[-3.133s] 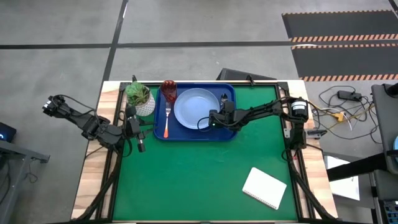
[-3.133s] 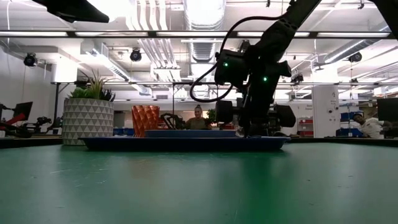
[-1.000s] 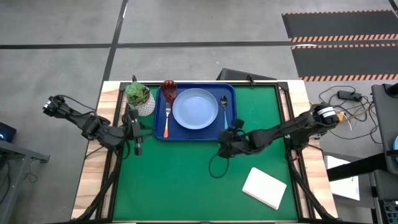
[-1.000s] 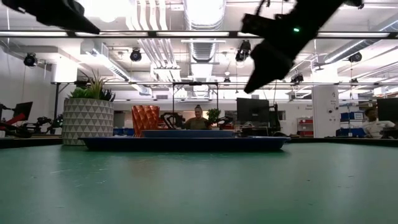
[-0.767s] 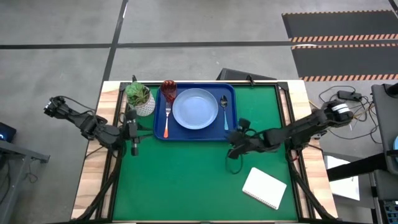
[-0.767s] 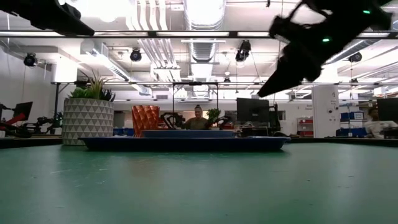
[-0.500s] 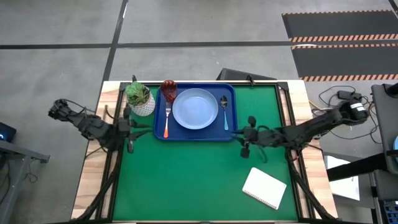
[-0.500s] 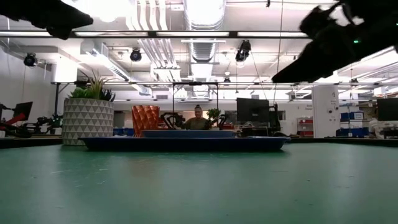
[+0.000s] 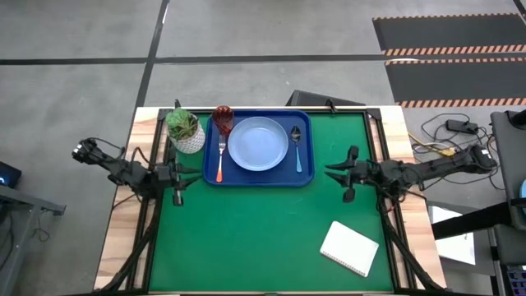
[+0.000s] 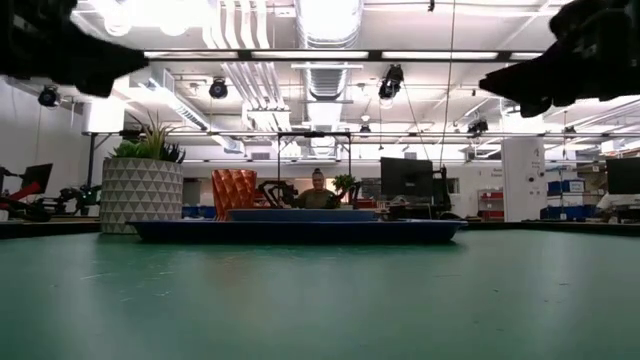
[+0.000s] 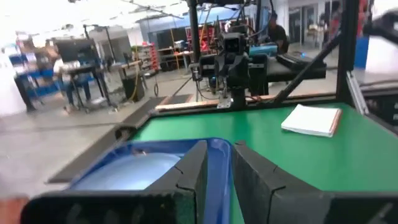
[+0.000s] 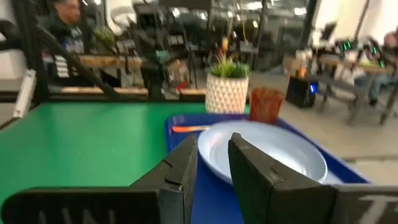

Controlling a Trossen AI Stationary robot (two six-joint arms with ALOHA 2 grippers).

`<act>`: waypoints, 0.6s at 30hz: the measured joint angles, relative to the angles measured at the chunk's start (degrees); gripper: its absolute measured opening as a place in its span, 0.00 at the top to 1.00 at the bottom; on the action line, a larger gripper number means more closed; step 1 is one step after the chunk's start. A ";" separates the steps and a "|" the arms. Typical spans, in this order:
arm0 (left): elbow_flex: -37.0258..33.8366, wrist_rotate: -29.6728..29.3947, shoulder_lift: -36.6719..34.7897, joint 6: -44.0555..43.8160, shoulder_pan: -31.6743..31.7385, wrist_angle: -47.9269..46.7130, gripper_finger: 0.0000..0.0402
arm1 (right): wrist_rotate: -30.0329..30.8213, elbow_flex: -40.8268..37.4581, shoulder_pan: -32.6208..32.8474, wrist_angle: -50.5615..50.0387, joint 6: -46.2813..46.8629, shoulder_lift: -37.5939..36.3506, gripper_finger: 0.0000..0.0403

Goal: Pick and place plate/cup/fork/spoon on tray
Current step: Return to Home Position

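Note:
The dark blue tray [image 9: 259, 178] lies at the table's far middle. On it lie the pale blue plate [image 9: 258, 143], the dark red cup [image 9: 223, 117] at its far left corner, the orange-handled fork [image 9: 220, 161] left of the plate and the blue-handled spoon [image 9: 297, 150] right of it. My left gripper [image 9: 187, 173] hovers just left of the tray, open by a narrow gap [image 11: 219, 168] and empty. My right gripper [image 9: 333, 173] hovers right of the tray, pointing at it, open by a narrow gap [image 12: 213, 155] and empty.
A white pot with a green plant [image 9: 185, 130] stands left of the tray's far corner. A white notepad [image 9: 349, 248] lies at the near right of the green mat [image 9: 263, 238]. People show in the room beyond the table.
My right gripper has drawn back from in front of the tray toward the table's right edge and a little toward the far edge, turning level to face the tray. My left gripper has drawn back a little toward the left edge. The tableware has stayed put.

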 joint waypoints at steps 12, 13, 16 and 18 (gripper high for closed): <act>-8.02 0.36 -3.28 -3.47 0.02 4.73 0.86 | -2.73 -3.19 -0.01 -12.40 -5.29 -19.58 0.80; -8.02 0.37 -3.28 -3.45 0.00 4.63 0.86 | -2.63 -3.21 -0.01 -13.24 -6.26 -20.65 0.80; -8.04 0.31 -2.66 -3.69 0.02 4.69 0.86 | -2.17 -3.21 -0.02 -13.80 -9.54 -21.59 0.80; -8.06 0.31 -2.31 -3.82 0.02 4.69 0.86 | -1.99 -3.23 -0.03 -13.40 -11.97 -21.18 0.80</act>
